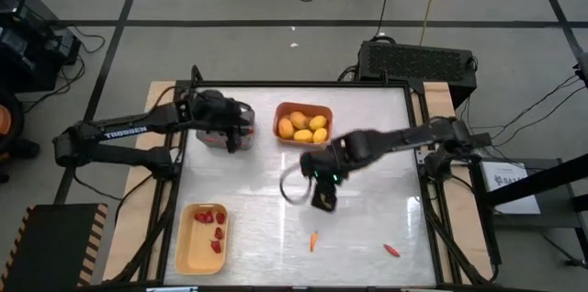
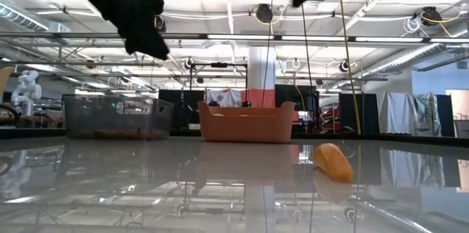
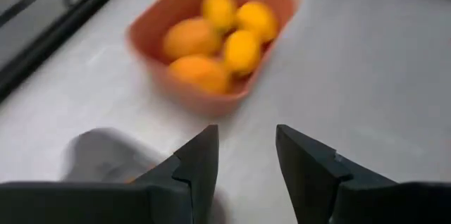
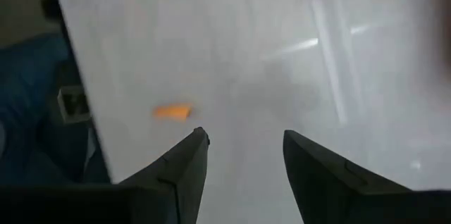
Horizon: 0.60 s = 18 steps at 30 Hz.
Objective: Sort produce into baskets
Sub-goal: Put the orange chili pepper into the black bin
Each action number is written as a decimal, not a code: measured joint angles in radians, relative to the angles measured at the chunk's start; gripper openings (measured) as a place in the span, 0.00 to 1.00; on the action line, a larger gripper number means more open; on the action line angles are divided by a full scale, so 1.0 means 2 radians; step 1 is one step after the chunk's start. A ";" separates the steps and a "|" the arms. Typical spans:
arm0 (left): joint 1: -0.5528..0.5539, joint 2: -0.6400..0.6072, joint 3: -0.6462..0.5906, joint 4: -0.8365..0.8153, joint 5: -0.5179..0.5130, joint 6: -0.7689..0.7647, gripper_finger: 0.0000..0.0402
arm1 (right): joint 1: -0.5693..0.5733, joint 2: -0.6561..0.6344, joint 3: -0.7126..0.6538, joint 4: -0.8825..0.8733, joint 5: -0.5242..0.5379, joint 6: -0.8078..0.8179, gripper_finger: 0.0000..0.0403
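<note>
Mostly sorted: yellow fruits (image 1: 303, 127) in orange basket (image 1: 302, 108), berries (image 1: 210, 218) in yellow basket (image 1: 185, 254), one carrot and one red pepper left on surface (image 1: 367, 163), both the left gripper (image 3: 245, 155) and right gripper (image 4: 244, 159) apart, empty

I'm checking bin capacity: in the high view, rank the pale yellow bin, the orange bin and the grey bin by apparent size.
1. Pale yellow plastic bin, largest.
2. Orange plastic bin.
3. Grey bin: looks smallest, but the left arm covers most of it, so that is unsure.

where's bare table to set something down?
Free: the right side, between the orange bin and the carrot near the front edge; also the strip between the grey bin and the yellow bin. Crowded: centre, under the right end effector.
</note>
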 joint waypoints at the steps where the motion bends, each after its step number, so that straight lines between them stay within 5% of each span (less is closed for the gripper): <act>1: -0.010 0.001 -0.012 0.030 0.005 -0.015 0.37 | 0.016 -0.002 0.000 -0.010 0.000 0.014 0.44; 8: -0.126 0.023 -0.056 0.226 0.072 -0.071 0.37 | 0.138 -0.003 0.000 -0.025 0.000 0.132 0.44; 18: -0.307 0.128 -0.039 0.401 -0.024 -0.029 0.37 | 0.277 0.001 -0.051 -0.057 0.063 0.356 0.44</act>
